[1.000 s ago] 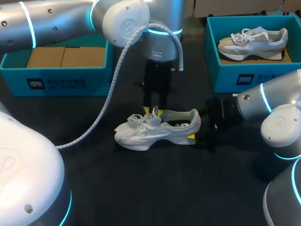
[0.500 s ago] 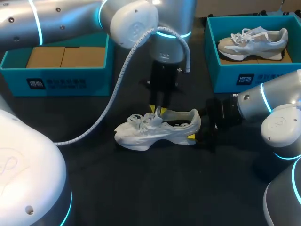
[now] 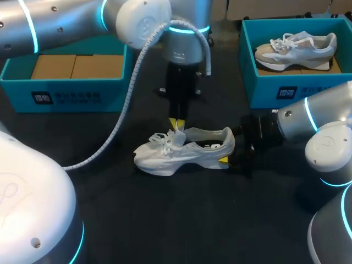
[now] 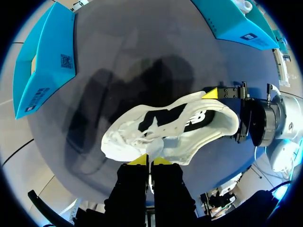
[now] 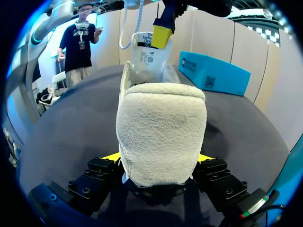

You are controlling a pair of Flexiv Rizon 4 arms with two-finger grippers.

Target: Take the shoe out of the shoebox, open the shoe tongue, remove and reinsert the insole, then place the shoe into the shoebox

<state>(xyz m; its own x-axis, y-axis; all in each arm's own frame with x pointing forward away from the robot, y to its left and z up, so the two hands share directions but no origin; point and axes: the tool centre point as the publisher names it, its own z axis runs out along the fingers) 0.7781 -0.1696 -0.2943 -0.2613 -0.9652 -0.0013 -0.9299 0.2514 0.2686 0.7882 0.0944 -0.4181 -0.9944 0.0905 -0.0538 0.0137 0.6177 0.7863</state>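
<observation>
Your left gripper (image 3: 176, 123) pinches the shoe (image 3: 184, 151) by its tongue (image 3: 179, 134) at frame centre; your right gripper (image 3: 225, 160) clamps the heel (image 3: 228, 137). Pull too hard and the tongue could slip free.

The left arm (image 3: 60, 25) and right arm (image 3: 308, 121) are silver-grey with glowing cyan rings and white caps; a ribbed pale cable (image 3: 128, 102) loops off the left.

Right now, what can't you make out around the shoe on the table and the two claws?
Front of the insole: left wrist view, covered by the tongue and laces of the white shoe.
Far finger of the right claw: head view, behind the shoe's heel.
Its toe and laces: right wrist view, blocked by the heel.
Part of the right shoebox: head view, cut by the edge.
</observation>
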